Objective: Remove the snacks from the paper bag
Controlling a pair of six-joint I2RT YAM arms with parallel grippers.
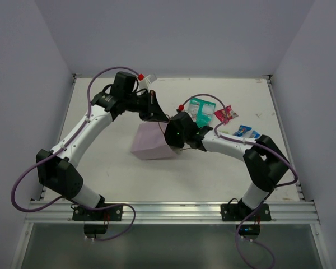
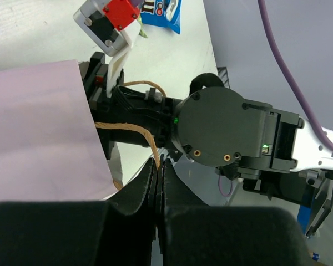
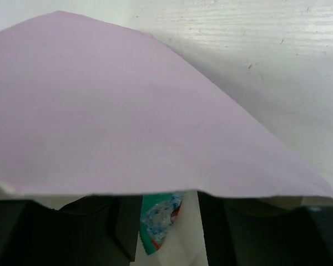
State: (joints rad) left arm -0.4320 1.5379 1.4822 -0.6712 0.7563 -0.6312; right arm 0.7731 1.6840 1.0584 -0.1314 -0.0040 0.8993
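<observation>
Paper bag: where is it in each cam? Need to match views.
Top external: paper bag at frame centre.
Left wrist: lilac sheet filling the left side.
Right wrist: fills most of the frame, mouth along the bottom.
Shared landmark: the right gripper at the bag's mouth, seen in all three.

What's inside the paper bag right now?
Through the paper bag's open mouth, the right wrist view shows one teal packet, sitting between the fingers of the right claw. Anything deeper is hidden by the lilac paper.
</observation>
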